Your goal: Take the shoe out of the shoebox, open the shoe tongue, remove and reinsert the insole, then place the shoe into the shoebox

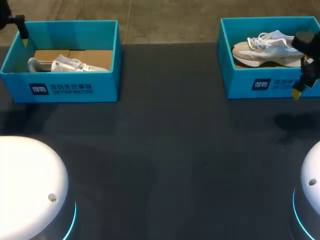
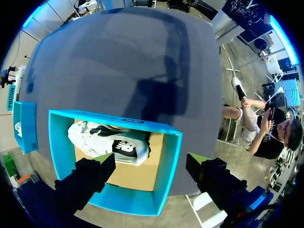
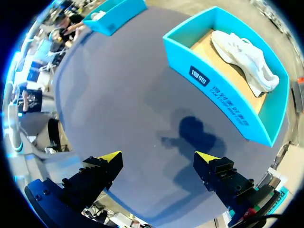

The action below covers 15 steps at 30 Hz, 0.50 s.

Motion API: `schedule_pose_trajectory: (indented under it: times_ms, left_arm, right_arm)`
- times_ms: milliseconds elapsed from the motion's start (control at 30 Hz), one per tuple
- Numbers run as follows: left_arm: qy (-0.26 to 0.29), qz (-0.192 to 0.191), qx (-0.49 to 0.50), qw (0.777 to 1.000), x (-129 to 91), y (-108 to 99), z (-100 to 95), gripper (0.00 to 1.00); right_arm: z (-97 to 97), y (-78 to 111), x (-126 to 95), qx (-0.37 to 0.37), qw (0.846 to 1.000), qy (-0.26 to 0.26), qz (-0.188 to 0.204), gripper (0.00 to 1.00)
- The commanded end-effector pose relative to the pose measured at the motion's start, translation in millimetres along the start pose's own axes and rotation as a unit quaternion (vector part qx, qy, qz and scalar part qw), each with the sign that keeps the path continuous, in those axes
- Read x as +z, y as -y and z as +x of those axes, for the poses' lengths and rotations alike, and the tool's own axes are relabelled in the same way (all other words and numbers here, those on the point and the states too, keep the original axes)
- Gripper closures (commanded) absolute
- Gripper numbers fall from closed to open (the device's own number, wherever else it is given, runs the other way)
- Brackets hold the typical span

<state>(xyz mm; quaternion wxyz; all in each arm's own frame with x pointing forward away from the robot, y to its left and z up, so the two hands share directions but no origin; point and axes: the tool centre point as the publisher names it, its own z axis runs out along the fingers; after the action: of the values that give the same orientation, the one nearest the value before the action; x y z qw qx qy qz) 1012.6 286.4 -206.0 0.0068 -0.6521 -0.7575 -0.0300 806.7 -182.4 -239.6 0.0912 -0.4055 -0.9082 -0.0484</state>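
- Left box (image 1: 60, 90) sits far left on the bench (image 1: 165, 150); left shoe (image 1: 67, 64) lies on its side on the box's cardboard floor
- Right box (image 1: 260, 82) sits far right; right shoe (image 1: 267, 47), white with loose laces, lies inside
- Left claw (image 2: 152, 160): spread wide, empty, hanging over the left box's far left corner; one finger is above the box interior close to the shoe, the other is outside the wall
- Right claw (image 3: 159, 156): spread wide, empty, over bare bench just near of the right box's front wall, at its right end
- Step: neither shoe lifted yet, so take-out not begun
- Handling (judged): sneaker light; upper soft and will crush under a pinch; sole and heel stiffer
- Best hold is probably the heel collar, or across the midfoot from sole to upper
- Laces may snag a finger
- Insole likely thin and floppy; pinch it at the heel edge
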Motion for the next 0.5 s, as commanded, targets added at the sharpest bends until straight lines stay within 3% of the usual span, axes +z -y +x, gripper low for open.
schedule_pose_trajectory:
  times_ms: [33, 400, 500]
  left_arm:
    - [-0.001, -0.001, 0.0, 1.0, -0.4, 1.7, 0.1, 0.0]
    - [-0.001, -0.001, 0.0, 1.0, -0.4, 1.7, 0.1, 0.0]
    - [-0.001, -0.001, 0.0, 1.0, -0.4, 1.7, 0.1, 0.0]
  right_arm:
    - [-3.8, -3.7, -0.4, 0.0, 1.0, -0.01, 0.005, 0.0]
    - [-3.8, -3.7, -0.4, 0.0, 1.0, -0.01, 0.005, 0.0]
    - [-16.0, -5.3, -16.1, 0.025, 1.0, 0.008, -0.013, 0.0]
